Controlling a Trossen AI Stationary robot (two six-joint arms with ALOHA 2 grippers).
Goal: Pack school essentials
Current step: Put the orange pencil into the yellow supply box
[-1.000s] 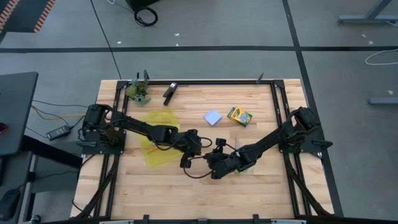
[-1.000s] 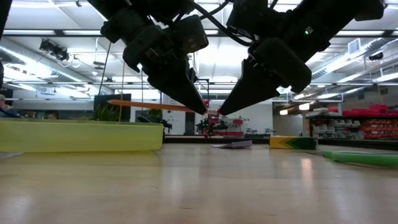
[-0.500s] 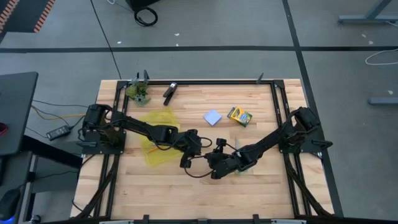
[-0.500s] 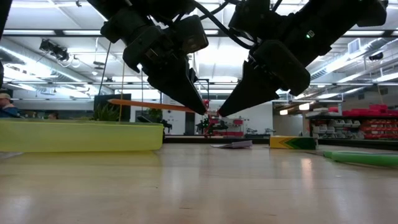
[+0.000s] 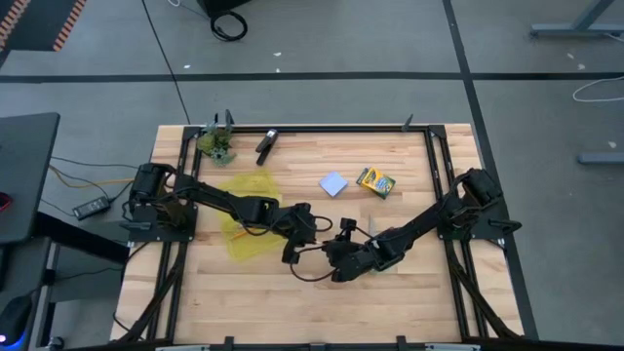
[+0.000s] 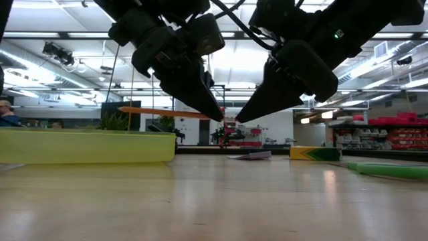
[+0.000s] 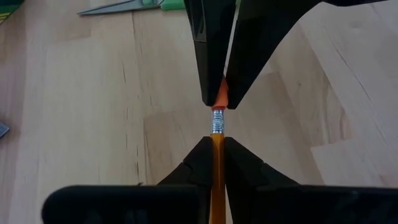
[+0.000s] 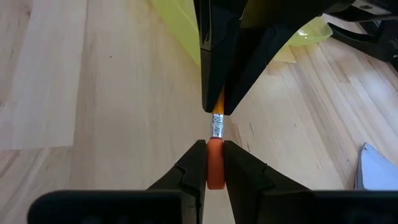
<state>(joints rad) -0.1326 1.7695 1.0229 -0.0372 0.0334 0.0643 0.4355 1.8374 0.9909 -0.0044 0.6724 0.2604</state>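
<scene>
Wooden table (image 5: 292, 302) carries a yellow pouch (image 5: 249, 210) lying open beside the left arm, presumably the pencil's destination. Above bare boards, the left gripper (image 7: 212, 163) and right gripper (image 8: 208, 163) meet tip to tip, each clamped on one orange pencil (image 7: 216, 155), seemingly mid-handover.

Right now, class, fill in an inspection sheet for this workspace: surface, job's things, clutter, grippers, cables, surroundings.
Surface: wooden table, black frame rails.
Job's things: orange pencil held off the table; pale blue note pad; yellow-green crayon box; yellow pouch under the left arm.
Clutter: black clip-like tool; green leafy clump.
Grippers: left gripper shut on the pencil shaft; right gripper shut on its eraser end.
Cables: black cables on the floor.
Surroundings: shelving beyond the table.
</scene>
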